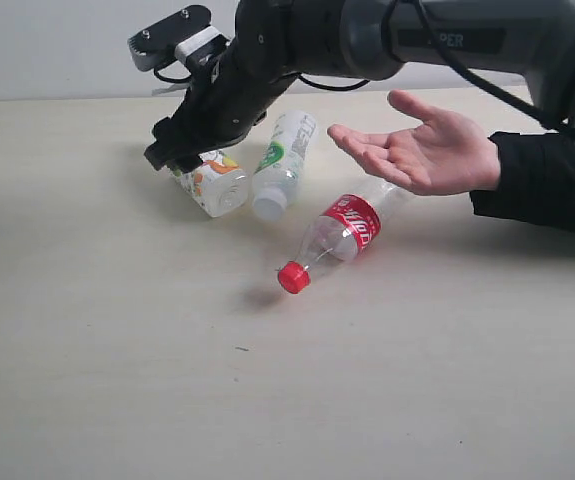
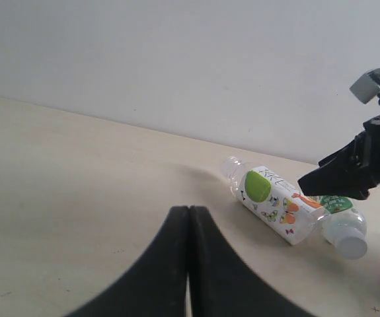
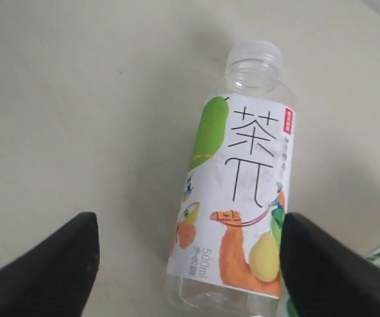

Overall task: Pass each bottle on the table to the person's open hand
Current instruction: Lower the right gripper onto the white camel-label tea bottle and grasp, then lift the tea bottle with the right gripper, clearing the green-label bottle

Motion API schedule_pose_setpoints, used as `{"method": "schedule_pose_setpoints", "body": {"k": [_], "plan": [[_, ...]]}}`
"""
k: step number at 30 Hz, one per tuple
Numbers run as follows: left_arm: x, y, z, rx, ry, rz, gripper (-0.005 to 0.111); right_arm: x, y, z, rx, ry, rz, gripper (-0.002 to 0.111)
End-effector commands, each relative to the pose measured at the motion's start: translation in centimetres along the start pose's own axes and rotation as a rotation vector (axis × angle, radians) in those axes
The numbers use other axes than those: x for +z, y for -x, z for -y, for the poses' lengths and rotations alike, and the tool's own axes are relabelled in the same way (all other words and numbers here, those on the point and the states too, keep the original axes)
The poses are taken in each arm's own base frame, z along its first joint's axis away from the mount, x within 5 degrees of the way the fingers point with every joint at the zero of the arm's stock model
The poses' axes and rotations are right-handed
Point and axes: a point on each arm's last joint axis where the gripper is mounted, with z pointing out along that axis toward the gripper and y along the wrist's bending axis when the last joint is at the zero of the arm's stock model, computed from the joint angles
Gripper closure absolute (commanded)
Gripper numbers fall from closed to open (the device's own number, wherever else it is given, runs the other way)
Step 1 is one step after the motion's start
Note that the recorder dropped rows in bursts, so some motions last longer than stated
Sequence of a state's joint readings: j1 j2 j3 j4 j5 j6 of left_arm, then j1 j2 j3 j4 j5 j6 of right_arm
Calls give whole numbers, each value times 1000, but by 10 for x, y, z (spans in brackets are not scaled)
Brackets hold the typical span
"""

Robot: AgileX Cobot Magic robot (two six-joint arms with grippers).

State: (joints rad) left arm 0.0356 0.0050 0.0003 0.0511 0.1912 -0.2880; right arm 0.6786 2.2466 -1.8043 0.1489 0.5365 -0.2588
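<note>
**Scene with three bottles, both grippers and the receiving hand.** The right gripper (image 1: 172,158) is shown reached across to the left part of the table (image 1: 117,380) and lowered over the camel-label bottle (image 1: 215,183), which is laid on its side. In the right wrist view its fingers (image 3: 44,271) are seen spread wide, one to each side of the bottle's base end. One finger is set at the label's edge and the other is held apart from the bottle. Whether the nearer finger touches cannot be told, and no pinch is made. The green-label bottle (image 1: 282,160) is laid just beside the first, its white cap (image 1: 267,205) turned toward the exterior camera. The red-label bottle (image 1: 345,232) is laid on its side nearer that camera, with its red cap (image 1: 292,277) pointed away from the hand and its base end below the palm. The hand (image 1: 417,145) is held palm up above the table to the right of the bottles, fingers spread, on a black-sleeved arm. The left gripper (image 2: 188,251) is seen with its fingers pressed together on nothing, over bare tabletop and well apart from the bottles.
</note>
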Motion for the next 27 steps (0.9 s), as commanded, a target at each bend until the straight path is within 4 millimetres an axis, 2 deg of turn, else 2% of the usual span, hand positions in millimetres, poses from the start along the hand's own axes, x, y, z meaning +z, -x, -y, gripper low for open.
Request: {"method": "schedule_pose_setpoints", "body": {"k": [1, 9, 19, 27], "plan": [[0, 0, 0, -9, -7, 6, 107, 11, 0, 2, 2, -25, 37, 35], [0, 0, 0, -9, -7, 6, 107, 26, -7, 5, 38, -49, 49, 28], [0, 0, 0, -9, -7, 6, 107, 41, -17, 10, 23, -104, 21, 28], [0, 0, 0, -9, -7, 6, 107, 43, -17, 10, 29, -104, 35, 28]]}}
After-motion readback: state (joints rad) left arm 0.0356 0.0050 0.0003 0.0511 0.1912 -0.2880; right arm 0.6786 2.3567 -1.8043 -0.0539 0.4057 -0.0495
